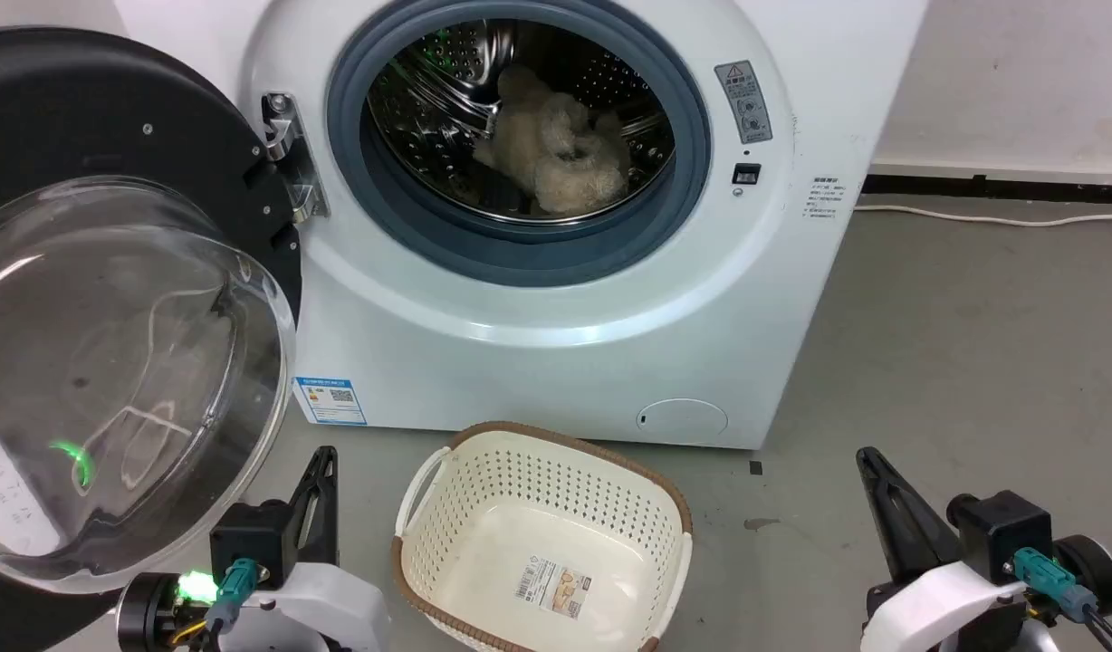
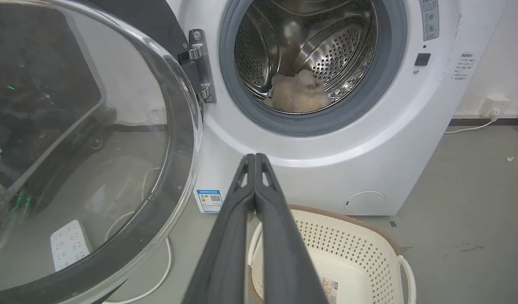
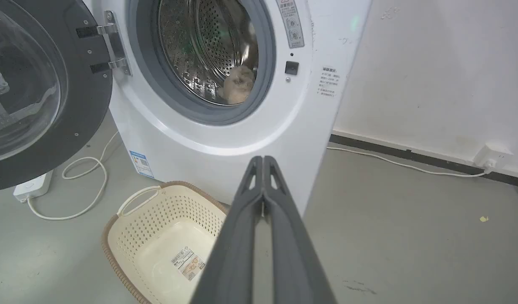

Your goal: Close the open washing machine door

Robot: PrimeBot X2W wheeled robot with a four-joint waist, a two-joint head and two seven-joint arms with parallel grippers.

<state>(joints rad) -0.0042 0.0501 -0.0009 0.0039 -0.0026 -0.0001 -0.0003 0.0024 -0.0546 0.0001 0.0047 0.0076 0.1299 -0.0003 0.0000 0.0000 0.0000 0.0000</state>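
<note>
The washing machine door (image 1: 94, 362) stands swung wide open on the left, its black rim hinged to the white washer (image 1: 556, 344) and its clear glass bowl bulging toward me; I also see the door (image 2: 86, 147) in the left wrist view and the door (image 3: 35, 93) in the right wrist view. A beige fluffy item lies in the steel drum (image 1: 556, 145). My left gripper (image 1: 325, 457) sits low, just right of the door's glass, fingers pressed together and empty. My right gripper (image 1: 868, 457) is at the lower right, far from the door, also shut and empty.
An empty cream laundry basket (image 1: 447, 534) with a brown rim stands on the grey floor in front of the washer, between my arms. A white power strip (image 3: 31, 188) and cable lie under the door. A wall socket (image 3: 491, 156) and cord run along the right wall.
</note>
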